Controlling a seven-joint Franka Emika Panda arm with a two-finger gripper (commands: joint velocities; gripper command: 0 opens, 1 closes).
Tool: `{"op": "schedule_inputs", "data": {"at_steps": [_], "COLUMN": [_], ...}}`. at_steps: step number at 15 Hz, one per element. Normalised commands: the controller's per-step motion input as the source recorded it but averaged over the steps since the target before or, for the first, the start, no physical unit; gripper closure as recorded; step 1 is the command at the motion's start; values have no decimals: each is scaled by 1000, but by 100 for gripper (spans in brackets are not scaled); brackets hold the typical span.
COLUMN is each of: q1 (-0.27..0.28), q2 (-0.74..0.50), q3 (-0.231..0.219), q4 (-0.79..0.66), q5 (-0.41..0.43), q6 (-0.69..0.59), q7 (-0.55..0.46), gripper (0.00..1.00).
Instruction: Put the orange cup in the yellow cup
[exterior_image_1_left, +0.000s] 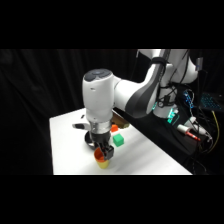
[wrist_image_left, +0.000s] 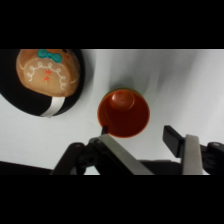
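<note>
Two small round plastic cups sit nested near the front edge of your white table (exterior_image_1_left: 150, 155): the orange-red tapered cup (wrist_image_left: 123, 114) rests inside the plain yellow one (exterior_image_1_left: 103, 163), so that only the yellow base shows below the orange rim in the side view. Your white arm's two-finger gripper (wrist_image_left: 145, 142) hangs directly over that pair with its jaws spread apart; in the wrist view one finger lies at the orange cup's rim and the other stands clear of it to the side, and nothing is clamped between them. Beside the orange cup, a black round bowl (wrist_image_left: 75, 97) holds a tan gingerbread-man toy with a teal bow (wrist_image_left: 47, 70). Just behind the nested cups you have a small green block (exterior_image_1_left: 118, 140), with a small orange-red cube (exterior_image_1_left: 114, 128) just beyond it.
</note>
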Motion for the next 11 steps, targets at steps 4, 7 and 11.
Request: {"op": "schedule_inputs", "data": {"at_steps": [4,7,11], "q1": [-56,-81,-82], "q2": [-78,-114,-117], "q3": [6,43,56], "q4": [195,183,146], "q5": [-62,0,27], "q6": [-333,-332,-274], "q7": [-110,-145,-139], "gripper": [0,0,0]}}
